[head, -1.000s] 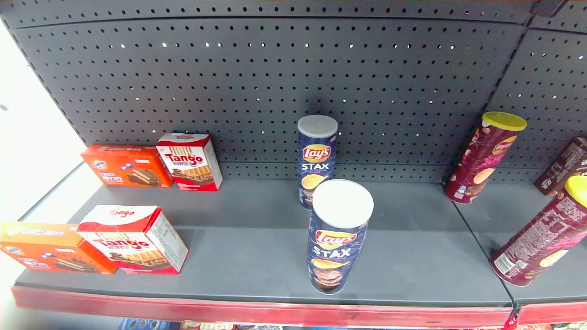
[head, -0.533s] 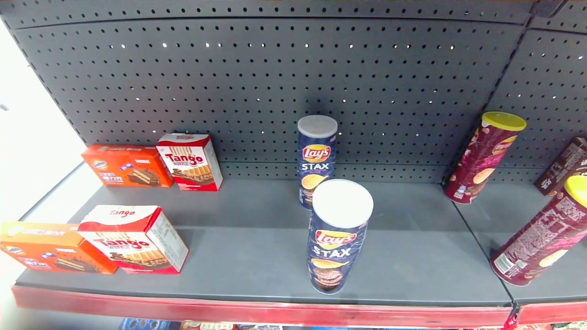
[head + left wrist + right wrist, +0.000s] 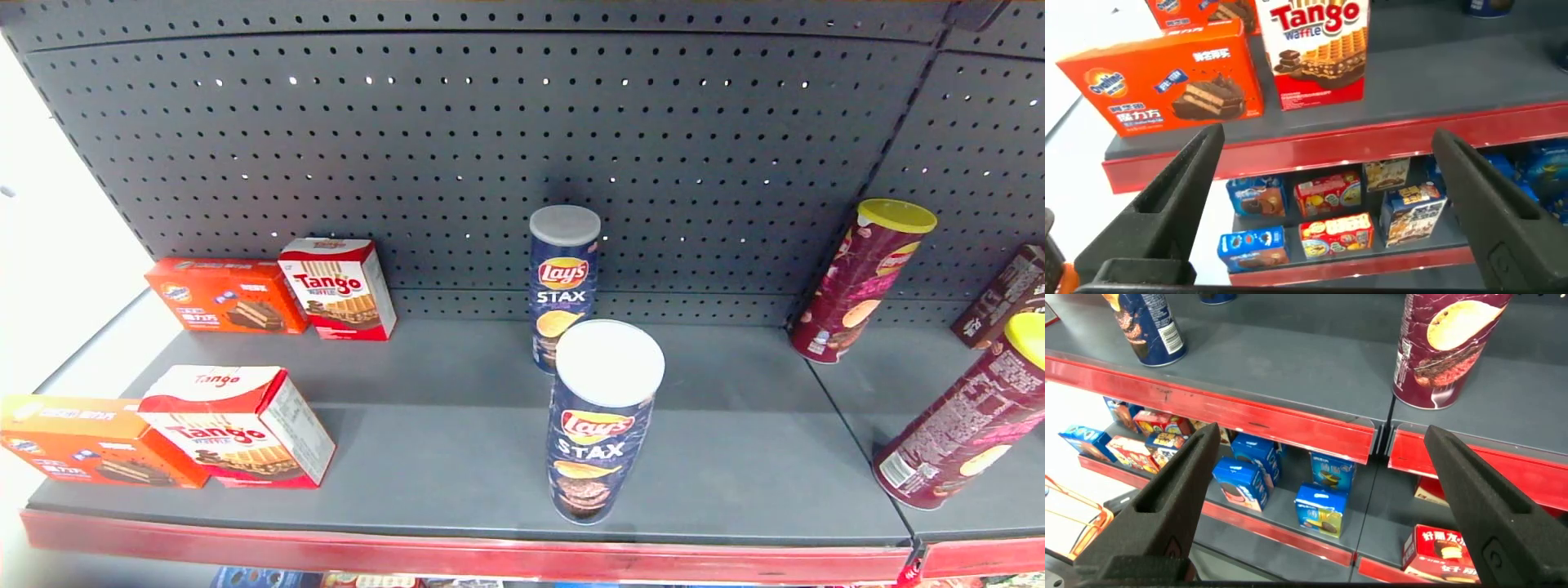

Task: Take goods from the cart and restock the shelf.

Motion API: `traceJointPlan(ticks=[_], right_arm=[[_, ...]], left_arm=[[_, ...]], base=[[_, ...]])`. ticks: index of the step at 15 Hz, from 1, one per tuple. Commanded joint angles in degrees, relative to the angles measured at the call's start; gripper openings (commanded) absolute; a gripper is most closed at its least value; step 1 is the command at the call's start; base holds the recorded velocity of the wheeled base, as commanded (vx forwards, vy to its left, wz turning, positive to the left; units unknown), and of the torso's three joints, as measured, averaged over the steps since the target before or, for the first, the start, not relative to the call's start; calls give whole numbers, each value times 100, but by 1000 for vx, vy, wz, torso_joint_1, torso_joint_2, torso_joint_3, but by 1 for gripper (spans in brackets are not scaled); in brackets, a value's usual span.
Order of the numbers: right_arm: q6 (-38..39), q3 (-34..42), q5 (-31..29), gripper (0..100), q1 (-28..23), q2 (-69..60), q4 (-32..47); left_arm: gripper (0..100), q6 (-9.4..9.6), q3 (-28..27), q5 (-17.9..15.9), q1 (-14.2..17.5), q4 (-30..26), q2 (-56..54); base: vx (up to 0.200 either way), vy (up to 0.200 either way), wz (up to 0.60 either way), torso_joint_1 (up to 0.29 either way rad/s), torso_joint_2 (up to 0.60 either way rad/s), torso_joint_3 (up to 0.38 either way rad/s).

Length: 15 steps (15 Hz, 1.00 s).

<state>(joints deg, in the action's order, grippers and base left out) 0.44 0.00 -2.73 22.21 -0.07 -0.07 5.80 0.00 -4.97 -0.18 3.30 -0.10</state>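
The grey shelf (image 3: 457,457) carries the goods. Two orange cake boxes (image 3: 224,294) (image 3: 90,441) and two red-and-white waffle boxes (image 3: 339,287) (image 3: 241,425) stand at its left. Two blue chip cans (image 3: 563,282) (image 3: 602,420) stand upright in the middle, one behind the other. My left gripper (image 3: 1327,139) hangs open and holds nothing, in front of the shelf's red edge (image 3: 1323,147), below an orange cake box (image 3: 1167,77) and a waffle box (image 3: 1319,49). My right gripper (image 3: 1320,433) is open and holds nothing, before the shelf edge between a blue can (image 3: 1147,327) and a maroon can (image 3: 1441,347).
Maroon chip cans with yellow lids (image 3: 865,278) (image 3: 963,425) stand on the shelf's right section, beside a dark brown box (image 3: 1008,294). A perforated back panel (image 3: 490,139) closes the rear. A lower shelf holds several small snack boxes (image 3: 1327,216) (image 3: 1241,478). Bare shelf lies between the boxes and the cans.
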Motion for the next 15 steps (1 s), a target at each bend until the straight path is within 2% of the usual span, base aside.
traceJointPlan(ticks=[1, 2, 4, 5, 7, 8, 9, 10, 11, 12, 13, 14, 15], right_arm=[[0, 0, 1, 100, 3, 7, -1], [0, 0, 1, 100, 3, 7, -1], [0, 0, 1, 100, 3, 7, -1], [0, 0, 1, 100, 3, 7, -1], [0, 0, 1, 100, 3, 7, -1], [0, 0, 1, 100, 3, 7, -1], [0, 0, 1, 100, 3, 7, -1], [0, 0, 18, 100, 11, 7, -1], [0, 0, 62, 100, 11, 7, -1], [0, 0, 62, 100, 11, 7, -1], [0, 0, 80, 100, 3, 7, -1], [-9, -9, 88, 100, 3, 7, 7], [-9, 0, 88, 100, 3, 7, 7]], left_arm=[[100, 0, -9, 84, 1, 4, 27], [100, -53, -18, 190, 9, -5, 27], [100, -642, 0, 146, 1, 48, 19], [100, -730, 0, 67, 1, 48, 10], [100, -774, -9, -153, 1, 21, 10], [100, -1055, -35, -320, 9, -5, 10], [100, -1362, -9, -311, 9, 56, 10], [100, -1521, -9, -373, 9, 48, 10], [100, -1591, -9, -408, 1, 48, 10], [100, -1591, -9, -408, 1, 48, 10], [100, -1362, -18, -1032, 1, 56, 10], [100, -1020, -18, -1164, 1, 21, 10], [100, -862, -9, -1190, 9, 39, 10]], base=[[0, 0, 0, 0, 0, 0], [0, 0, 0, 0, 0, 0], [0, 0, 0, 0, 0, 0], [0, 0, 0, 0, 0, 0], [0, 0, 0, 0, 0, 0], [0, 0, 0, 0, 0, 0], [0, 0, 0, 0, 0, 0], [0, 0, 0, 0, 0, 0], [0, 0, 0, 0, 0, 0], [0, 0, 0, 0, 0, 0], [0, 0, 0, 0, 0, 0], [0, 0, 0, 0, 0, 0], [0, 0, 0, 0, 0, 0]])
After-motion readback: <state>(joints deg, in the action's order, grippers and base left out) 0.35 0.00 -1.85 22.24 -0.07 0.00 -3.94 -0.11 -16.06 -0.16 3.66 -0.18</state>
